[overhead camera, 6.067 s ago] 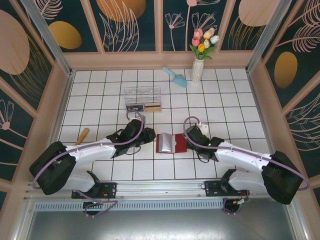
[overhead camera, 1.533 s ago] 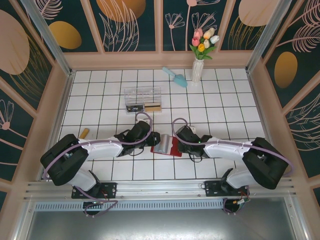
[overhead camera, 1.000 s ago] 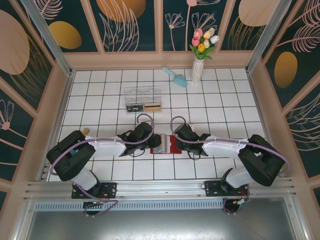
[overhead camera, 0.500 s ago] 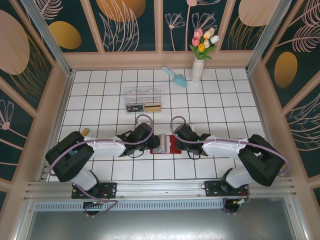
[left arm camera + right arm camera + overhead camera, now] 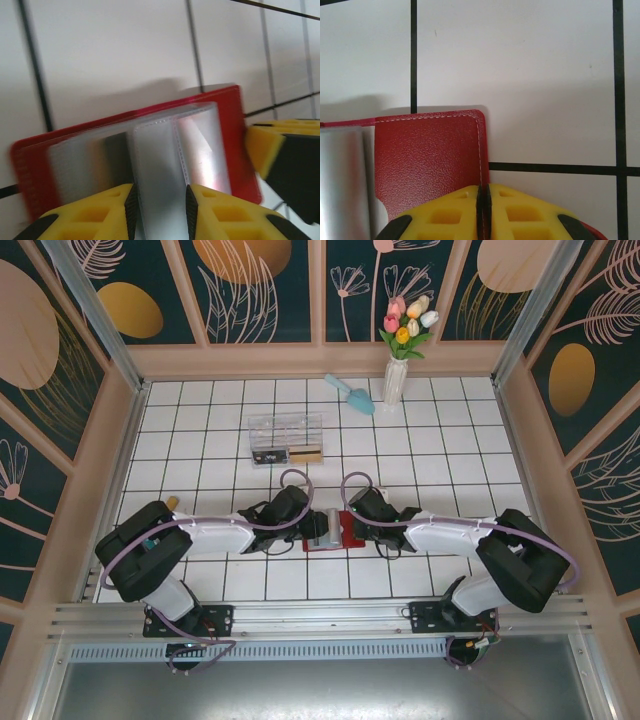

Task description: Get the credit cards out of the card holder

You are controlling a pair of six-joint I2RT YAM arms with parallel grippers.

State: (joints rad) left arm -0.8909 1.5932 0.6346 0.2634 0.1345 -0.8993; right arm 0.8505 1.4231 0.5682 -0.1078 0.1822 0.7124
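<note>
The red card holder (image 5: 340, 538) is laid open on the white tiled table (image 5: 460, 440). It is near the front edge, between the two claws. Its red cover (image 5: 430, 160) is flat on the tiles. Its clear pocket pages (image 5: 200, 145) are seen inside, shiny and silver-grey. Whether credit cards are tucked in the pockets cannot be told.

The left claw (image 5: 159, 195) is part open over the card holder's pocket pages. In the left wrist view a bunch of pages is seen between the two yellow fingers (image 5: 100, 212), but it is not yet gripped by them. From above, that bunch is seen as a narrow grey strip over the middle of the holder.

The right claw (image 5: 482, 192) is pressed together. Just a thin dark line is seen between its yellow fingers (image 5: 530, 215). It is placed on the right part of the red cover, close to a corner. Whether the cover is pinched or only pushed down cannot be told. In the left wrist view the right edge of the holder is touched by the right claw.

Farther back, a clear plastic box (image 5: 286, 430) is set on the tiles. Two small cards (image 5: 306, 453), one dark and one gold-tan, are seen at its near side. Whether they are in the box or just in front of it cannot be told. A blue-green scoop (image 5: 350, 392) and a white vase of tulips (image 5: 396, 380) are placed by the back wall.
</note>
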